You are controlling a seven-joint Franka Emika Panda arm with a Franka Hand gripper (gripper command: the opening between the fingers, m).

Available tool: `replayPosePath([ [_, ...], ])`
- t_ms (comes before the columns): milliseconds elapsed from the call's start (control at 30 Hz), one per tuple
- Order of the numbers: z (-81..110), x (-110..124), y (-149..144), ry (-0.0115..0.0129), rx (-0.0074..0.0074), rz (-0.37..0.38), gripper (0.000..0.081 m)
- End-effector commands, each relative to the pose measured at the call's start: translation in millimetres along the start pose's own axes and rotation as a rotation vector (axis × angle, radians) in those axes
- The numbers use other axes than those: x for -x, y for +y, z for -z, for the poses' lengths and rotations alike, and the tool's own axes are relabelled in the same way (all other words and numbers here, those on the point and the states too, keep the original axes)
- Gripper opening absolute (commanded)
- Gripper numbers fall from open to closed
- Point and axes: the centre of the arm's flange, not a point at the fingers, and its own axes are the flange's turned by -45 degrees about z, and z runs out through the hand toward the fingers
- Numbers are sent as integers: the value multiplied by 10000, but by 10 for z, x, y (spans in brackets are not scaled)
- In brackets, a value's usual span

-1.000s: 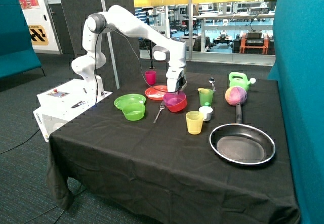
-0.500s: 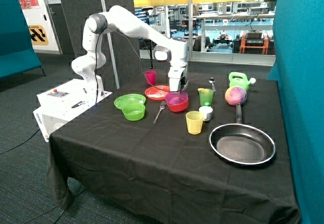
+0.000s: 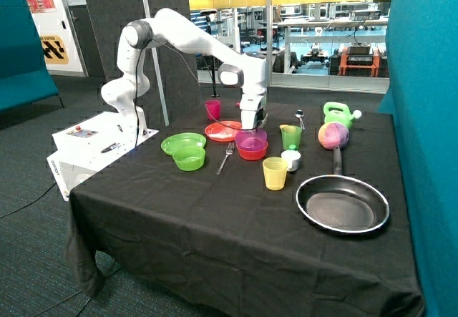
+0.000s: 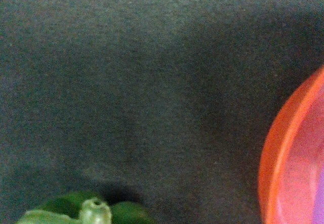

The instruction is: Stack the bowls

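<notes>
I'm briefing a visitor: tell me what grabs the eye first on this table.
The white arm's gripper hangs right over a purple bowl nested in a red bowl mid-table. A green bowl sits apart by the green plate, and a big black pan fills the near corner.

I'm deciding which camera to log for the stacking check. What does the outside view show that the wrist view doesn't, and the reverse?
Only the outside view shows the arm, the end effector at the purple bowl nested in the orange-red bowl, the lime green bowl standing apart, plus cups, plates and the pan. Only the wrist view shows a close patch of cloth beside the orange-red bowl's rim and a green object I cannot identify. Both share the orange-red bowl and the black tablecloth.
</notes>
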Motion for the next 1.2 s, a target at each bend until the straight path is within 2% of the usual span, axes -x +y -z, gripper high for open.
replayPosePath([
  [0, 4, -3, 75, -62, -20, -15, 305],
  [400, -44, 39, 98, -62, -20, 39, 332],
  [533, -63, 41, 61, -61, -20, 138, 399],
  [667, -58, 38, -41, -61, -21, 352, 577],
  [833, -14, 32, -138, -61, -22, 649, 657],
  [1167, 110, 59, -220, -61, -23, 976, 660],
])
